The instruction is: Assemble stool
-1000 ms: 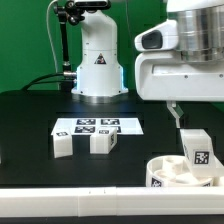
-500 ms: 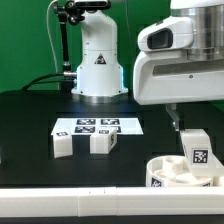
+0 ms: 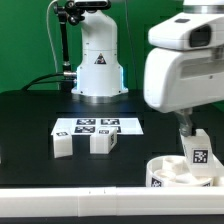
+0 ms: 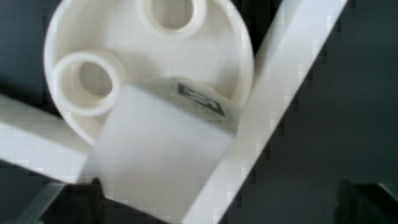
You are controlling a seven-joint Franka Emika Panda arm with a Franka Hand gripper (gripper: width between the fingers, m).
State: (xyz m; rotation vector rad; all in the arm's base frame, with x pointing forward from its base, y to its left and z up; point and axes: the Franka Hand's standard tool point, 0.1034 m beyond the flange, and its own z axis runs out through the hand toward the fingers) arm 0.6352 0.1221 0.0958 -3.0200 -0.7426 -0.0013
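Observation:
The stool's round white seat disc point(image 3: 170, 172) lies at the exterior view's front right, next to the rail. One tagged leg block point(image 3: 198, 149) stands upright in it. Two more leg blocks point(image 3: 63, 144) point(image 3: 102, 142) lie in front of the marker board. My gripper point(image 3: 184, 127) hangs just above and behind the standing block. In the wrist view the seat disc point(image 4: 157, 55) shows its round holes, and the blurred leg block point(image 4: 151, 150) rises from it between my dark fingers. The gripper point(image 4: 217, 205) is open, jaws wide, gripping nothing.
The marker board point(image 3: 97, 126) lies flat mid-table. A long white rail point(image 3: 80, 191) runs along the table's front edge and crosses the wrist view as a slanting rail point(image 4: 285, 95). The robot's base point(image 3: 97, 62) stands at the back.
The gripper has turned in place above the standing leg block. The parts on the table have not moved.

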